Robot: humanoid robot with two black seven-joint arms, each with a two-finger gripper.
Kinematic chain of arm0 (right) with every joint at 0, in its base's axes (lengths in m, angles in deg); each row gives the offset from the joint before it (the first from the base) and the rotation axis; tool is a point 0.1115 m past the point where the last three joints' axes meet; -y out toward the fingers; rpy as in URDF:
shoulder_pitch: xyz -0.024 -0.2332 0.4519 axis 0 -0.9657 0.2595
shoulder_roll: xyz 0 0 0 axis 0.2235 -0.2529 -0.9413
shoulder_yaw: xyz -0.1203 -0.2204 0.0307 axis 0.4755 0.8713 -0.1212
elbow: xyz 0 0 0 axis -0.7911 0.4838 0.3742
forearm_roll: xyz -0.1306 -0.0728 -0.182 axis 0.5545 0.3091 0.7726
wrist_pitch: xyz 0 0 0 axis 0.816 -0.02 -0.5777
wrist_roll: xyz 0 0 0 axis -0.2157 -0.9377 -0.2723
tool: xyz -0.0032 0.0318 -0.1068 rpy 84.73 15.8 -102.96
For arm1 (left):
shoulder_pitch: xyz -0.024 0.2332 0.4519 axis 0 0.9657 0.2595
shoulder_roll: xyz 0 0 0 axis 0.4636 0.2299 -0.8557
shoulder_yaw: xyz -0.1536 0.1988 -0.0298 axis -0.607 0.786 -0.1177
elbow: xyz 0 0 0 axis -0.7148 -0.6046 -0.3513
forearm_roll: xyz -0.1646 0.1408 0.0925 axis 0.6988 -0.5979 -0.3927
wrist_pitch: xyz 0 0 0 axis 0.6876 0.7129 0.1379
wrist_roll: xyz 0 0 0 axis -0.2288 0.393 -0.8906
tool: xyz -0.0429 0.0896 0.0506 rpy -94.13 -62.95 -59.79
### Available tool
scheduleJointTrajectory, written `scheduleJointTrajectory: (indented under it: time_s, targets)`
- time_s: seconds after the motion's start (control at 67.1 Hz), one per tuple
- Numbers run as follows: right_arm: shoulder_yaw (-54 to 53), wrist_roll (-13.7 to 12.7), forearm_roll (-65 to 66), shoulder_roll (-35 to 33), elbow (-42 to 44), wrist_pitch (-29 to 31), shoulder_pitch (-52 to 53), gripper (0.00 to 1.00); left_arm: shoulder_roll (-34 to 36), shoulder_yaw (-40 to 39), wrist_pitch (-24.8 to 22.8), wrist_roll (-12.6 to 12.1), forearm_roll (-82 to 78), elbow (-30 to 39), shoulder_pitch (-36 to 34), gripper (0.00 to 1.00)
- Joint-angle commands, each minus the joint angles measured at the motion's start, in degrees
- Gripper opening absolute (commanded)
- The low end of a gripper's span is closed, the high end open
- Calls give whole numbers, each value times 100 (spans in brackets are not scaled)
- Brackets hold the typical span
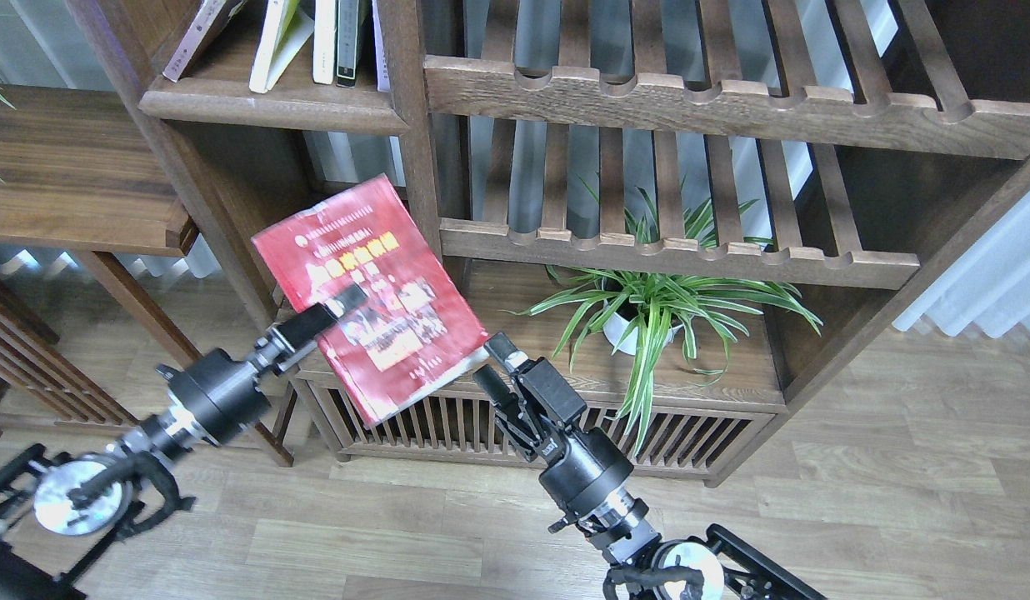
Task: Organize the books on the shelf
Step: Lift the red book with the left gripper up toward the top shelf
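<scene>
The red book point(373, 292) is held clamped in the left hand point(336, 304); the right hand point(494, 367), beside it, appears parted. It should next be raised onto the shelf point(273, 104) above.

Black jointed arms, silver wrist discs, looped black cables, boxy black hands

- We see a red paperback point(373, 292) with a glossy paper cover catching a pale sheen.
- Our left pincer point(336, 304) and right pincer point(500, 360) look like matt black plastic or metal; we cannot tell which.
- The shelf point(273, 104) is dark-brown wood, smooth, with visible grain.
- The slatted rack point(682, 258) is rougher wood.
- The floor point(857, 467) is pale wood-look planking, matt.
</scene>
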Motion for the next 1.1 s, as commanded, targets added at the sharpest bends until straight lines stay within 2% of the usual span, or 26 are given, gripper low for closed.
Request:
scheduleJointTrajectory:
  time_s: [0.0, 0.089, 0.179, 0.358, 0.551, 0.655, 0.819, 1.088]
  targets:
    - [-108, 0, 0, 0, 11, -1, -8, 84, 152, -529, 0, -163, -253, 1, 9, 0]
    - [-152, 0, 0, 0, 63, -1, -8, 84, 161, -1003, 0, -444, -358, 1, 0, 0]
    - [-143, 0, 0, 0, 81, -1, -26, 85, 161, -1329, 0, -603, -350, 10, 0, 0]
    - [-99, 0, 0, 0, 81, -1, -43, 85, 90, -1953, 0, -594, -350, 10, -88, 0]
    - [-90, 0, 8, 0, 81, -1, -43, 84, -33, -2700, 0, -568, -350, 1, -623, 0]
    - [-73, 0, 8, 0, 72, -1, -43, 84, -24, -2814, 0, -498, -245, -8, -1036, 0]
    - [-64, -9, 17, 0, 64, -1, -43, 84, 11, -2753, 0, -515, -174, -43, -1792, 1]
    - [-73, -9, 17, 0, 37, -1, -43, 84, 11, -2823, 0, -489, -411, -236, -2548, 0]
